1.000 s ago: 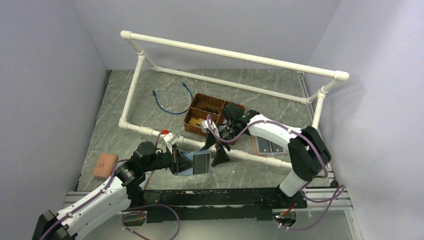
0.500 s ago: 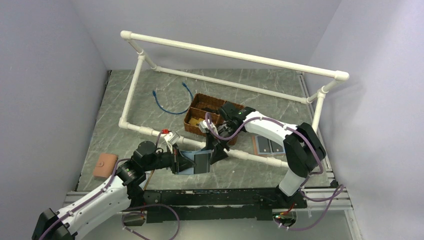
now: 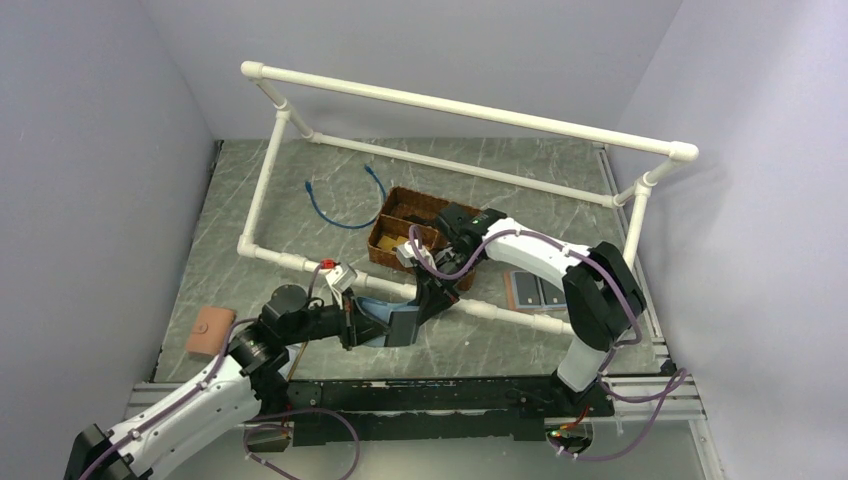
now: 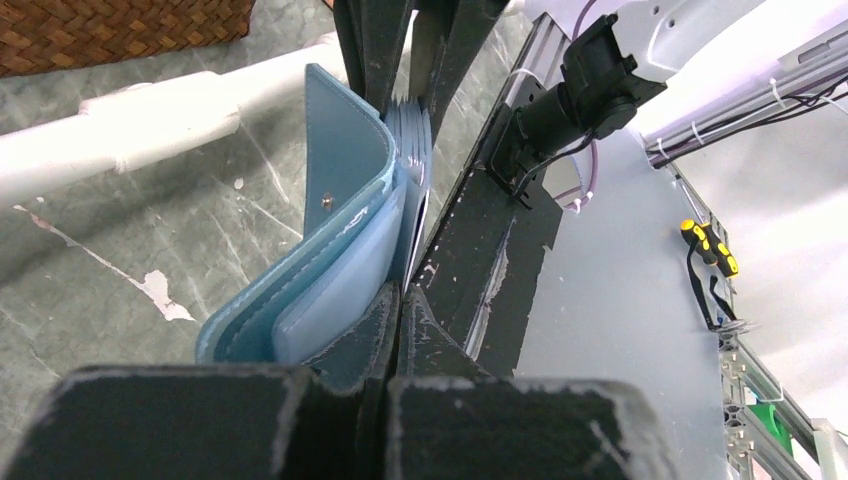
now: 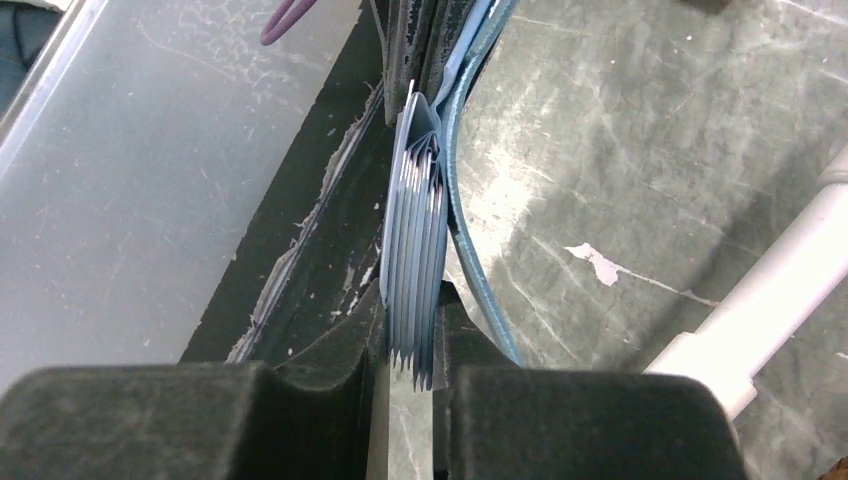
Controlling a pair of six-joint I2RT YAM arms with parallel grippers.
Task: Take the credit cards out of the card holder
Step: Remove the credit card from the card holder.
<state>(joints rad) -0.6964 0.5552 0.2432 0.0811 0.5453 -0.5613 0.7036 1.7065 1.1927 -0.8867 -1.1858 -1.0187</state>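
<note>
Well, the slate-blue card holder (image 4: pixel 345 170) is held up off the table (image 3: pixel 250 220) between the two arms, near the front white pipe (image 3: pixel 500 312). The left gripper (image 4: pixel 395 300) is pinched tight on its lower edge. The right gripper (image 5: pixel 410 300) has its fingers nearly together, pressing from both sides on the thin stack of pocket leaves inside the holder. A dark credit card (image 3: pixel 403 326) shows in the opened holder, not yet out; whether the right fingers have a card among those leaves cannot be told. Behind the pipe, a wicker basket (image 3: pixel 378 243) has at least three compartments, with dark and yellow-tan contents too small to name. A brown holder (image 3: pixel 512 290) carrying two grey cards (image 3: pixel 540 293) lies to the right, and an orange-tan holder (image 3: pixel 210 332) lies far left.
</note>
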